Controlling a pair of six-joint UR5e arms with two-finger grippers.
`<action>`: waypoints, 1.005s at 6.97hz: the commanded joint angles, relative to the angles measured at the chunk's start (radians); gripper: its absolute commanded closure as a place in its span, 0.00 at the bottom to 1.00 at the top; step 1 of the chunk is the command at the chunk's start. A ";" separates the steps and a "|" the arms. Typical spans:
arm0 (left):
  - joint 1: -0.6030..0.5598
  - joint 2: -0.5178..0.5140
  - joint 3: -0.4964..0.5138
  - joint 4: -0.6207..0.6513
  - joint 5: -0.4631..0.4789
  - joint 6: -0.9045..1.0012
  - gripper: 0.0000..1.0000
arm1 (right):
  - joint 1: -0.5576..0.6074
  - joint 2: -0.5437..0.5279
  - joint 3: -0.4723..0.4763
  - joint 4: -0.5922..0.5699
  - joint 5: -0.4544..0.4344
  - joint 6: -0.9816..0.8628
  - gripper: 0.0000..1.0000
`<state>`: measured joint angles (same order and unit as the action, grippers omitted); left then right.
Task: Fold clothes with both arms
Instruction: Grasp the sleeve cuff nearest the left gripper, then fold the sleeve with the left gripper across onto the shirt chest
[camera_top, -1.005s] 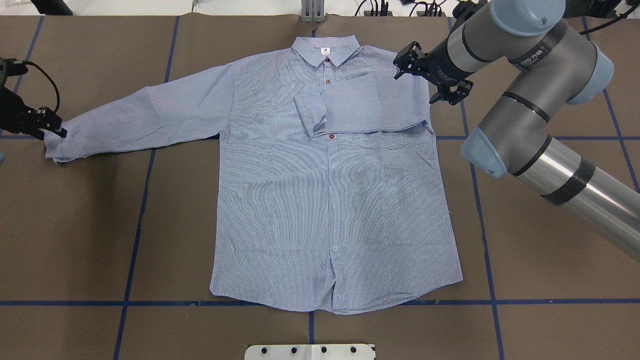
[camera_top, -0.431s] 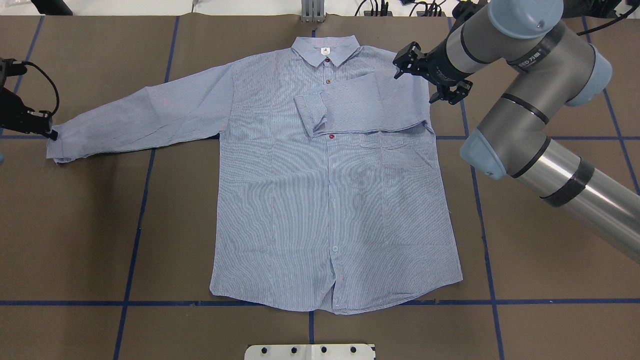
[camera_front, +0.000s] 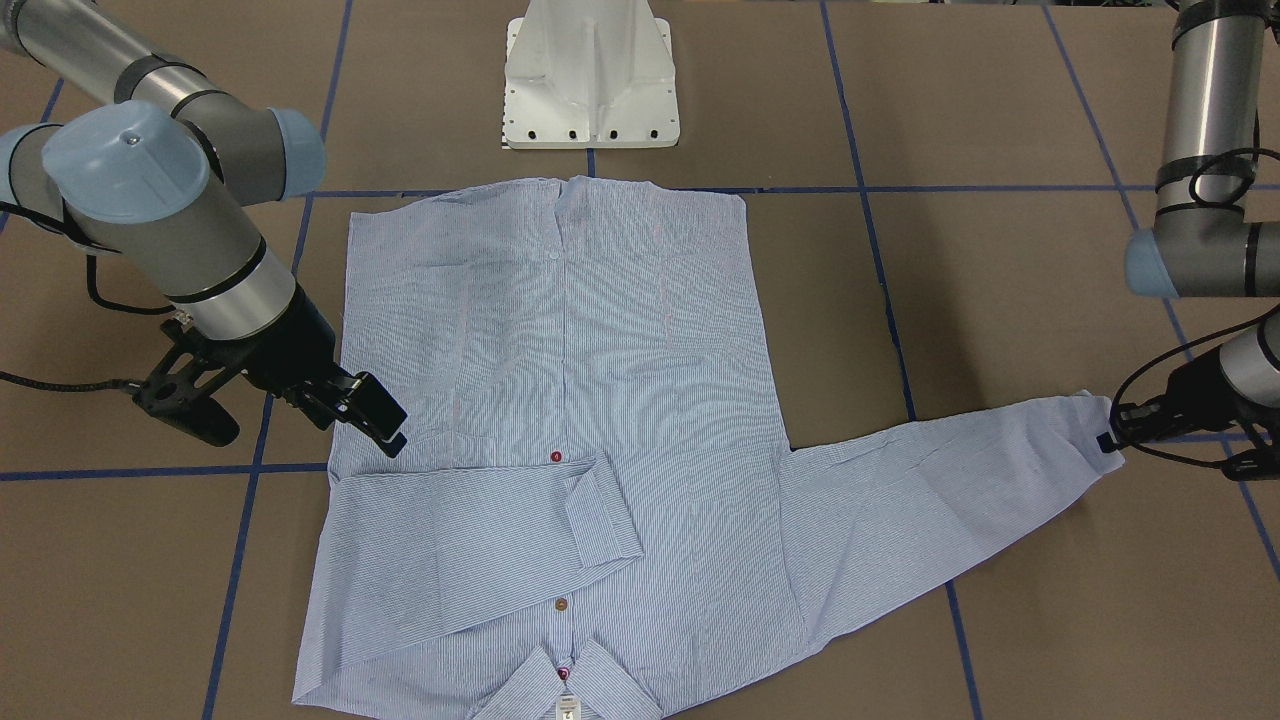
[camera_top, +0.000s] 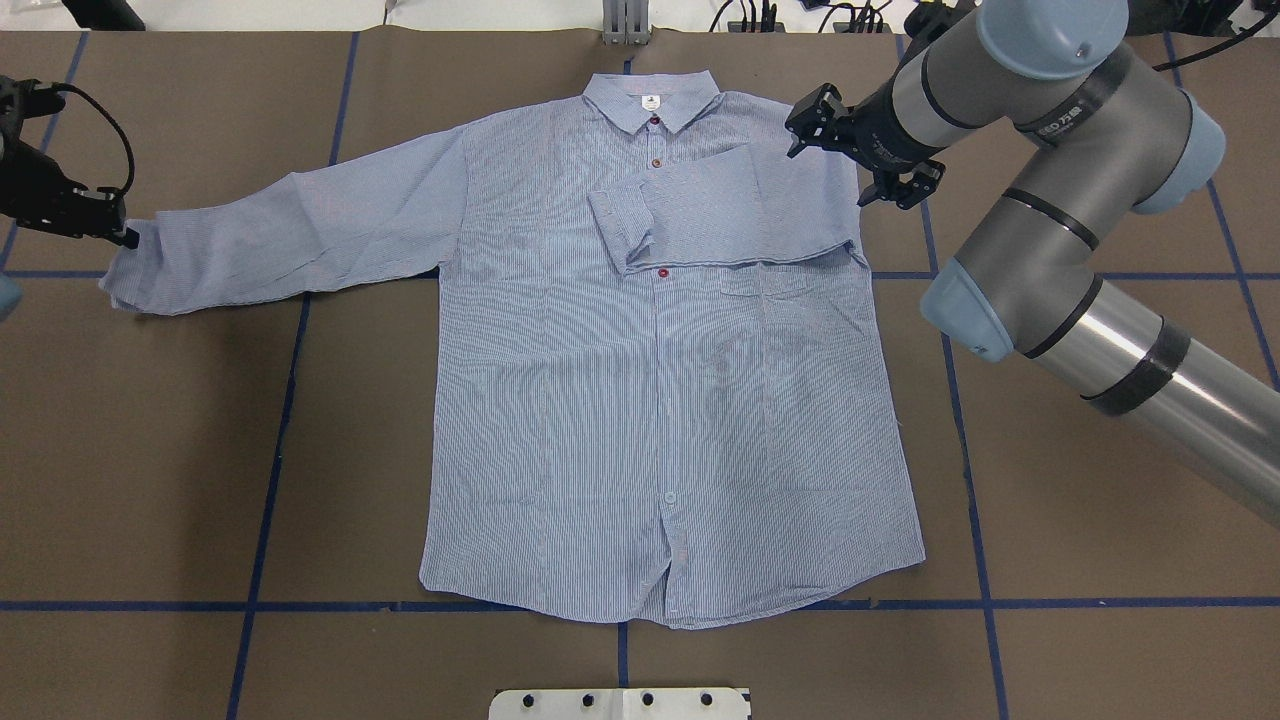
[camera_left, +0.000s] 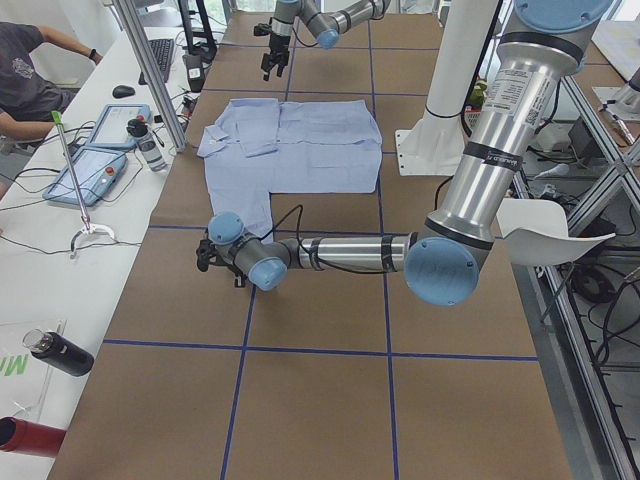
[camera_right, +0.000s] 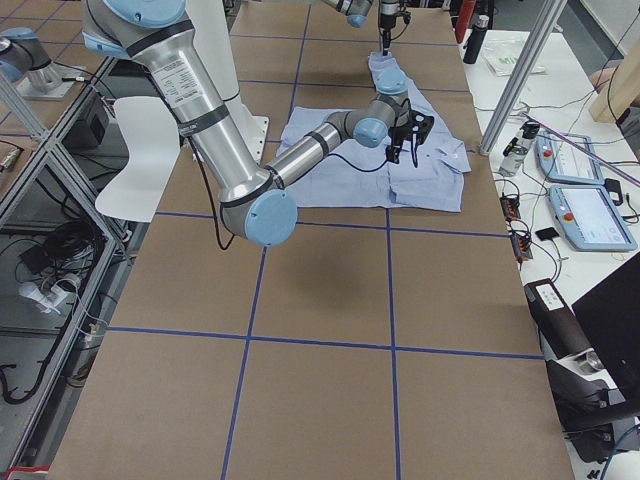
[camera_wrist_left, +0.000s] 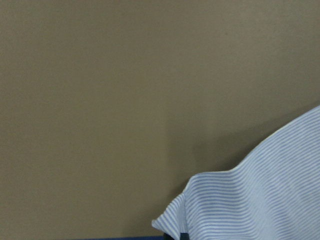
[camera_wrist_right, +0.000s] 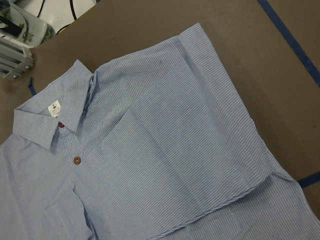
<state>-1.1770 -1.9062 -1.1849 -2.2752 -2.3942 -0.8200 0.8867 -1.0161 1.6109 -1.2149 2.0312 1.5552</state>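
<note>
Since the earlier overhead frames the left gripper (camera_top: 122, 237) has travelled toward the far edge of the table (camera_top: 150, 450), and the cuff (camera_top: 128, 275) has gone with it, so the outstretched sleeve (camera_top: 300, 225) now runs at a flatter angle than before. That gripper is clamped on the far corner of the cuff; the front-facing view shows its black tip (camera_front: 1104, 441) pinching the cuff edge, and the left wrist camera shows the striped cuff (camera_wrist_left: 260, 200) lifted a little off the brown surface. The right arm has hardly shifted. The right gripper (camera_top: 803, 125) hangs above the shirt's shoulder on the robot's right, its fingers spread and holding nothing, clear of the cloth. The shirt (camera_top: 660, 400) lies front up in the middle of the table with its collar (camera_top: 650, 100) toward the far edge and its hem toward the robot, lying over a line of blue tape (camera_top: 200, 606). The folded sleeve (camera_top: 720, 210) is laid across the chest, its cuff end reaching the button placket below the collar; the right wrist camera looks down on this fold (camera_wrist_right: 190, 150) beside the collar. The outstretched sleeve lies flat on the table except at its held end.
</note>
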 joint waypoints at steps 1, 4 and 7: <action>0.005 -0.119 -0.085 0.005 -0.039 -0.334 1.00 | 0.001 -0.039 0.027 0.000 0.007 -0.018 0.00; 0.169 -0.346 -0.081 0.002 0.027 -0.737 1.00 | 0.024 -0.110 0.037 0.003 0.017 -0.150 0.00; 0.308 -0.606 0.071 -0.001 0.206 -0.933 1.00 | 0.089 -0.202 0.037 0.009 0.037 -0.305 0.00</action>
<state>-0.9134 -2.4112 -1.1785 -2.2755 -2.2463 -1.6887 0.9549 -1.1843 1.6485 -1.2068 2.0641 1.2967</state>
